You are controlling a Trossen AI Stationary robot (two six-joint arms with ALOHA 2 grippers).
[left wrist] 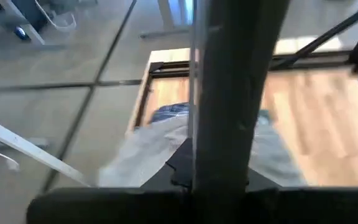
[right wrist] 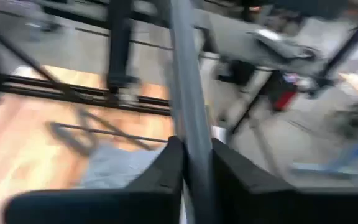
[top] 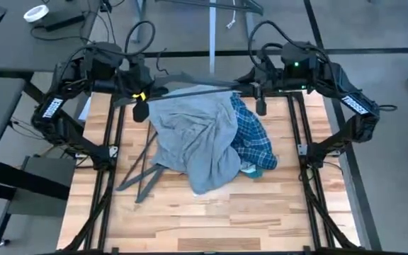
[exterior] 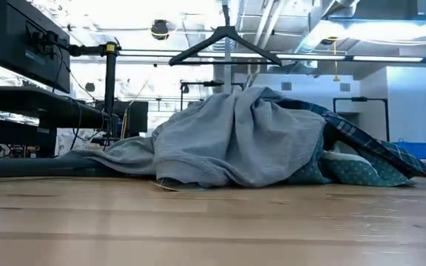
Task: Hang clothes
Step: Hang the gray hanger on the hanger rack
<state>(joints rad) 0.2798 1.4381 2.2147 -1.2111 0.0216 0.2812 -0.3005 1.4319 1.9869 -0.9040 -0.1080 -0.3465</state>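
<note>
The wooden table (top: pixel 211 212) fills the middle of the high view. On its centre lies the clothes pile: the grey tee (top: pixel 193 142) is on top and spread widest, the blue plaid shirt (top: pixel 253 138) shows at its right edge, and a bit of the green shirt (top: pixel 255 171) shows at the lower right of the heap. Loose dark hangers (top: pixel 142 173) lie half under the pile at its lower left.

Both arms are held at the upper edge of the table, above the far side of the pile. The left gripper (top: pixel 139 88) is at upper left and the right gripper (top: pixel 250 86) at upper right, and a dark hanger (top: pixel 190 91) spans between them, clear of the clothes.

The right wrist view shows what the overhead one does not: the right gripper's fingers (right wrist: pixel 166 163) are closed on the grey bar. In the left wrist view the bar runs up the middle of the frame, and I cannot tell how the fingers stand.

The low view shows the hanger (exterior: pixel 224 43) raised above the heap, and the green shirt (exterior: pixel 350 170) under the plaid.
</note>
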